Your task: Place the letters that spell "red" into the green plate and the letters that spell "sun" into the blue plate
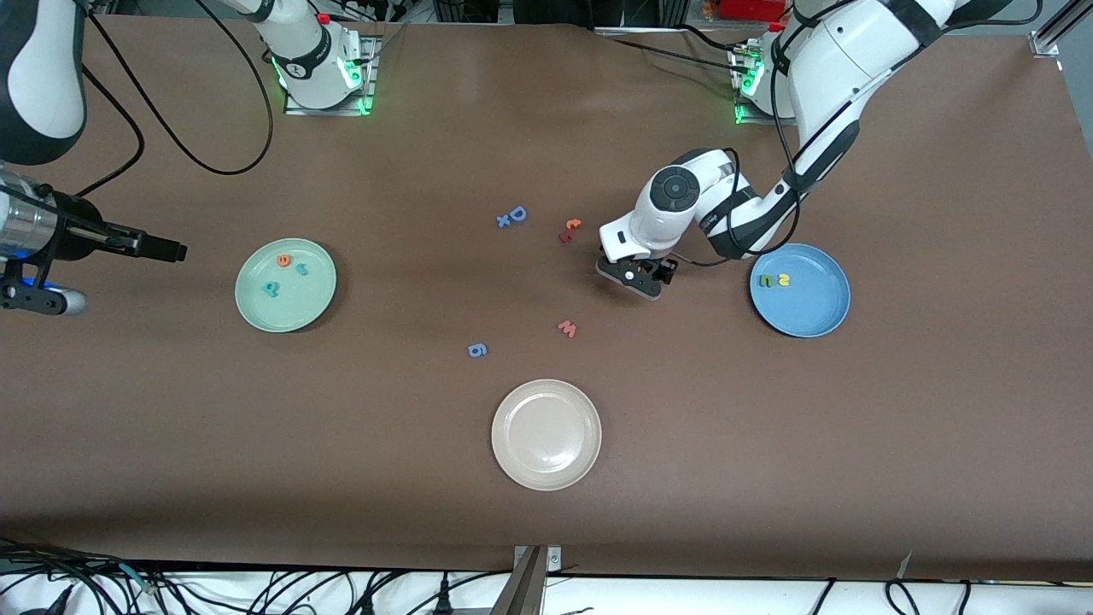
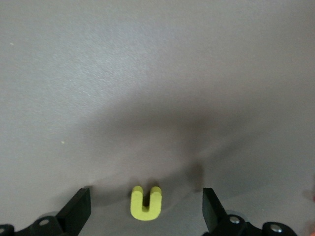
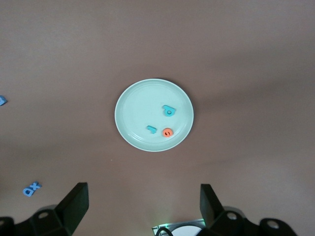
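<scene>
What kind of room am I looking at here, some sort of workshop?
Most likely a robotics lab: two white robot arms bolted along a brown table, cables trailing off its edge, and foam letters sorted into a green plate and a blue plate.

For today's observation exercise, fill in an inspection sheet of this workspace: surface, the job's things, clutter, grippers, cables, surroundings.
Surface: brown table, flat.
Job's things: green plate holds the teal r, orange e and teal d. Blue plate holds the green n and yellow s. Yellow u lies on the table.
Clutter: cream-white plate, blue D and x, blue g, pinkish-red w, orange and red letter pair.
Grippers: left gripper open, low around the u; right gripper open, high over the table near the green plate.
Cables: black cables on the table by the right arm's base.
Surroundings: white floor with black cables beyond the table edge, metal frame rail.
</scene>
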You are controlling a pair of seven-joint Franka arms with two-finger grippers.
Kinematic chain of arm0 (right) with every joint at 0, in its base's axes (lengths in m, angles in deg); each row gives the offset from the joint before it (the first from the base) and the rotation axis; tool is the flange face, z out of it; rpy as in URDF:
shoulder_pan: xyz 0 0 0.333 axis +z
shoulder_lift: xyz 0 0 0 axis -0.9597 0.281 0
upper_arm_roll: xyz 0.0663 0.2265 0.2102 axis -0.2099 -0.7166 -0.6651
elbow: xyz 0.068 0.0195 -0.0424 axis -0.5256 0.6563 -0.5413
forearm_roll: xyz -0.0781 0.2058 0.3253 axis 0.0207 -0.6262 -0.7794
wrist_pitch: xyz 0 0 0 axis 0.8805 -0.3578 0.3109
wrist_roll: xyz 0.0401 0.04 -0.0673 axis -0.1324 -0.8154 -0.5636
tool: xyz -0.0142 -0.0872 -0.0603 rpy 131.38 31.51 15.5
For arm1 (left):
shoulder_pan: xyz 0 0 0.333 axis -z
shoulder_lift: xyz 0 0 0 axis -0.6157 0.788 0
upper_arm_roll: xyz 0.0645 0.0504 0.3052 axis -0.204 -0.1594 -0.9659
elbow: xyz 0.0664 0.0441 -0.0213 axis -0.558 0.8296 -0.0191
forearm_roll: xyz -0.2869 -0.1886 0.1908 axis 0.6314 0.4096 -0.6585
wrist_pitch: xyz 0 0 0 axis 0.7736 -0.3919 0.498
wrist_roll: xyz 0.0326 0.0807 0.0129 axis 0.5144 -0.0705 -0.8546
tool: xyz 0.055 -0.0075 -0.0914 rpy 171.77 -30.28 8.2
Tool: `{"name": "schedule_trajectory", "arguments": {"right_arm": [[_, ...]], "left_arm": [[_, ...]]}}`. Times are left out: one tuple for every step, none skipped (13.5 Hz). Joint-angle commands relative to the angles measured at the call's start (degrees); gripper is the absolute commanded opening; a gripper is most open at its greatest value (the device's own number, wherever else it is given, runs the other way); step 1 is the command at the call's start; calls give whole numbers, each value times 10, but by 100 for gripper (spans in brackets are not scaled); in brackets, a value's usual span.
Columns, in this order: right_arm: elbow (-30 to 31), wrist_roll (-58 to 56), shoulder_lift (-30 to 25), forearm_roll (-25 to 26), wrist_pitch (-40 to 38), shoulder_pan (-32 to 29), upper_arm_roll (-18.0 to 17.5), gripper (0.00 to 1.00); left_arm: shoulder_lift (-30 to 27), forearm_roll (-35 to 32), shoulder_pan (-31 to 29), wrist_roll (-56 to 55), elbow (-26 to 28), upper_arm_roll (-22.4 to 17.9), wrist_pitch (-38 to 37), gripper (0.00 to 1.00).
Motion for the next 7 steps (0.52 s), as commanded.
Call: {"name": "schedule_trajectory", "arguments": {"right_arm": [[-19, -8, 6, 20, 0, -82, -90, 100], [-18, -9, 4, 41, 18, -96, -107, 100], [-16, -9, 3, 49, 29, -118, -137, 100], [-16, -9, 2, 60, 33, -150, -175, 100], [-16, -9, 1, 77, 44, -185, -222, 100], [-13, -9, 0, 93, 51, -213, -266, 100], [-12, -9, 0, 98, 52, -230, -284, 100]], "left_arm": [[-7, -30, -7, -32, 11, 4, 11, 100], [-7, -30, -7, -37, 12, 4, 11, 99], [-9, -31, -7, -43, 17, 4, 11, 99], [-17, -34, -7, -50, 29, 4, 13, 99], [-23, -51, -8, -65, 37, 5, 14, 99], [-23, -77, -8, -88, 40, 6, 16, 99], [-22, -98, -8, -109, 40, 6, 21, 99]]}}
